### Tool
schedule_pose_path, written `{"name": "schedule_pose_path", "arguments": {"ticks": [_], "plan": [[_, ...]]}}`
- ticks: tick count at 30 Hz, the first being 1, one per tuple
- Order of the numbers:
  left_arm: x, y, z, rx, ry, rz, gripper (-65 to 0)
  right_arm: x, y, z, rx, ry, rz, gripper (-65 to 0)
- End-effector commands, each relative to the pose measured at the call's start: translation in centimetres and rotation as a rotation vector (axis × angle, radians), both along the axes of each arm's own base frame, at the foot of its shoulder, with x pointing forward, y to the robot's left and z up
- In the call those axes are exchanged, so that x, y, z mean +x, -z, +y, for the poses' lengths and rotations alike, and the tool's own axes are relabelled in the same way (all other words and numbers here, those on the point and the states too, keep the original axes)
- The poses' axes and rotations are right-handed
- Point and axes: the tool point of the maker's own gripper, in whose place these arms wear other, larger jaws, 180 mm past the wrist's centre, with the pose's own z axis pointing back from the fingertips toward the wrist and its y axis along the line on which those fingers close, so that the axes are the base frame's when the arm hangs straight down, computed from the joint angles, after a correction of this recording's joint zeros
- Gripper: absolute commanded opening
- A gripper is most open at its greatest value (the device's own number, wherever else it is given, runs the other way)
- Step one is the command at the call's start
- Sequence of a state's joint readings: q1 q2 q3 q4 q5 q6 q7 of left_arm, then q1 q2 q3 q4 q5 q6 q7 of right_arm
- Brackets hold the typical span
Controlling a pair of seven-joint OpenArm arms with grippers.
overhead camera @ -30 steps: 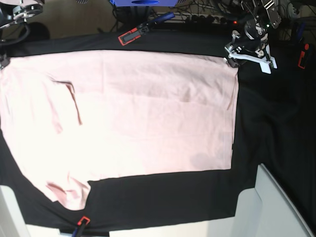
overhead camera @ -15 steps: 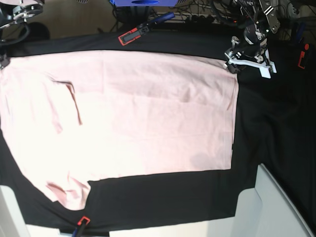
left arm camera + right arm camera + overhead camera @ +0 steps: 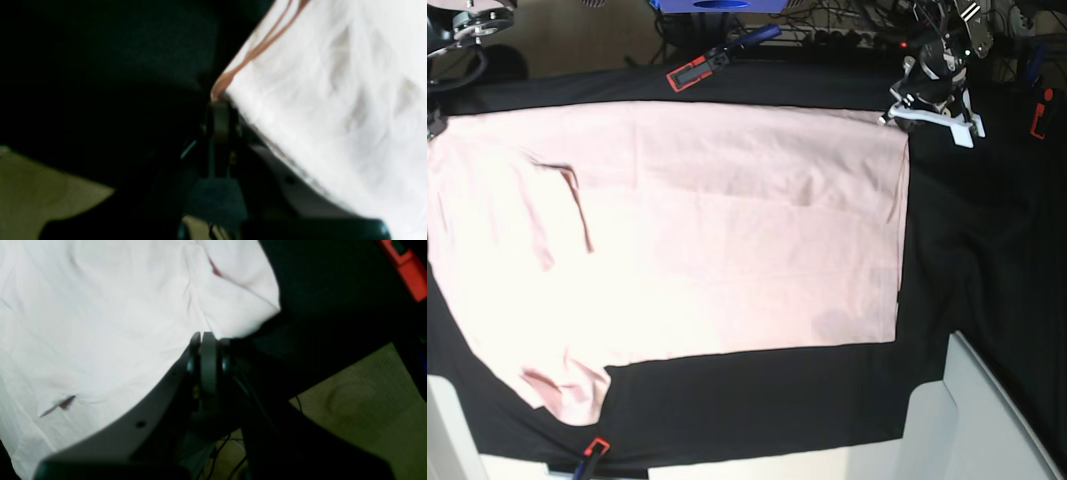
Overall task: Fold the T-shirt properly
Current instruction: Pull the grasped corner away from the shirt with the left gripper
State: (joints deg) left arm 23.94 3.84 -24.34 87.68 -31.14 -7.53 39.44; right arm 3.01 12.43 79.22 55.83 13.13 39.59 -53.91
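Note:
The pale pink T-shirt (image 3: 727,230) lies spread flat, plain side up, on the black table cloth (image 3: 987,260). My left gripper (image 3: 895,112) is at the shirt's far right corner. In the left wrist view its jaws (image 3: 218,100) are shut, pinching that hem corner of the T-shirt (image 3: 333,83). My right gripper (image 3: 433,125) is at the far left edge of the base view, mostly cut off. In the right wrist view it (image 3: 204,336) is shut on the edge of the T-shirt (image 3: 100,306), next to a folded corner.
Red-and-black clamps hold the cloth at the back (image 3: 692,72), the right (image 3: 1039,115) and the front edge (image 3: 592,450). A white panel (image 3: 967,420) stands at the front right. Cables (image 3: 847,30) run behind the table.
My left gripper has closed on the shirt's far right corner. The right arm and the rest of the shirt have not moved.

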Motion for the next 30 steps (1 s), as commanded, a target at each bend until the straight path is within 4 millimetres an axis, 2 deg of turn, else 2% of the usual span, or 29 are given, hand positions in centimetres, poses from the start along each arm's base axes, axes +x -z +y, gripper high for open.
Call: {"name": "schedule_pose_path", "arguments": {"ticks": [1,6,12,20,24,30], "plan": [[-0.8,-0.3,0.2,0.009,-0.001,0.013,-65.0,0.6,-1.3,-1.6,-0.044,0.0,-0.025,-65.0],[-2.1,-1.3,0.3,0.033,0.003,0.011,-65.0,0.3,-1.2,-1.6,-0.044,-0.002,-0.018,-65.0],[-2.8,-1.3,0.3,0.036,0.005,0.025,-65.0,-1.1,-0.6,-0.5,0.011,-0.033,0.051,-65.0],[-4.1,-1.5,0.4,0.048,0.009,0.042,-65.0,-2.1,-0.3,-0.4,0.02,-0.033,0.073,-65.0],[-3.7,-2.1,0.8,0.062,0.013,0.028,-65.0,-2.2,-0.7,-1.2,-0.001,-0.032,0.074,-65.0],[-4.7,-2.5,2.8,0.094,-0.041,0.036,-65.0,-2.6,-1.3,-2.2,-0.025,-0.031,0.081,-65.0]]}}
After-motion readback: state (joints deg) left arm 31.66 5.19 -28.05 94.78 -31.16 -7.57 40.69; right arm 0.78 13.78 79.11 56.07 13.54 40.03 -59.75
